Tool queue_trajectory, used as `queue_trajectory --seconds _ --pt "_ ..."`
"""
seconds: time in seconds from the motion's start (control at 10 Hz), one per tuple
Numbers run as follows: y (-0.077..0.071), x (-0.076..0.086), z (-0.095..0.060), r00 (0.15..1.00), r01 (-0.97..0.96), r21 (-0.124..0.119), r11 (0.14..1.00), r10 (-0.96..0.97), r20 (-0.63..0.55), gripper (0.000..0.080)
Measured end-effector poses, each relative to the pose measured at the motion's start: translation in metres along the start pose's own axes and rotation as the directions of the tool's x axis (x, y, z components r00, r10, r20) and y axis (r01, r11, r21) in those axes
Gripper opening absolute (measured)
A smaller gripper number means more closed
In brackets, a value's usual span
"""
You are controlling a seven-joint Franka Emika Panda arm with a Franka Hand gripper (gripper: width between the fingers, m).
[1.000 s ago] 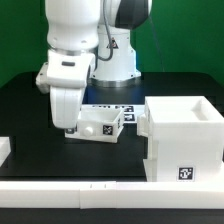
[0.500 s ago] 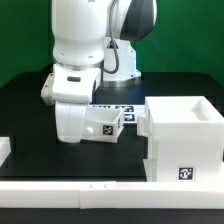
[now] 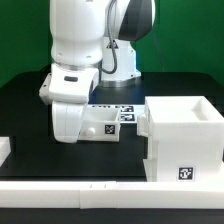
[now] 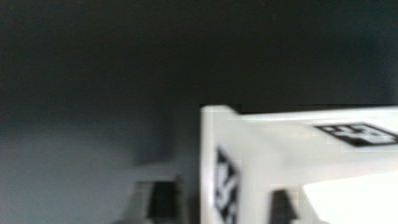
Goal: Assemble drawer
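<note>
A small white tray point(image 3: 103, 125) with a black-and-white tag lies on the black table just off the left side of the large white cube-shaped case point(image 3: 184, 135) in the exterior view. My gripper point(image 3: 77, 130) is low over the tray's left end. In the wrist view the tray point(image 4: 302, 150) fills the lower corner, and its tagged side wall stands between my two dark fingers point(image 4: 162, 200). My gripper point(image 4: 222, 203) is open, with a gap between the fingers and the wall. I cannot make out a second tray.
The marker board point(image 3: 117, 106) lies flat behind the tray, near the robot base. A long low white rail point(image 3: 90, 196) runs along the front edge, and a short white piece point(image 3: 5, 148) sits at the exterior view's left.
The arm has swung forward and come down over the tray's left end, so the hand now hides part of the tray. The tray has turned slightly; the case has not moved.
</note>
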State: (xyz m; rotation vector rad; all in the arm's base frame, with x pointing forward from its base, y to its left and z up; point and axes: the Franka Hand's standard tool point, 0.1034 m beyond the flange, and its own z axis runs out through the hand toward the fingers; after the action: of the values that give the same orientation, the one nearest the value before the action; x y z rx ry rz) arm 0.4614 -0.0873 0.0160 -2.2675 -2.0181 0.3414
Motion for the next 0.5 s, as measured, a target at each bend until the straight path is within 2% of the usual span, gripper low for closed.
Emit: queue_trajectory --seconds 0.1,0.2,0.3,0.4,0.5 --pt "0.0 0.0 0.0 0.998 -0.06 0.0 0.998 0.06 0.0 0.0062" --pt "0.0 -0.002 0.0 0.992 -0.13 0.001 0.992 0.13 -0.01 0.0062" --pt "-0.002 -0.014 -0.003 0.951 -0.302 0.013 0.953 0.302 -0.061 0.003" --pt "-0.006 -0.028 -0.002 0.881 -0.461 0.04 0.886 0.463 -0.101 0.003" --pt "-0.012 -0.036 0.002 0.822 -0.552 0.1 0.828 0.56 -0.1 0.003"
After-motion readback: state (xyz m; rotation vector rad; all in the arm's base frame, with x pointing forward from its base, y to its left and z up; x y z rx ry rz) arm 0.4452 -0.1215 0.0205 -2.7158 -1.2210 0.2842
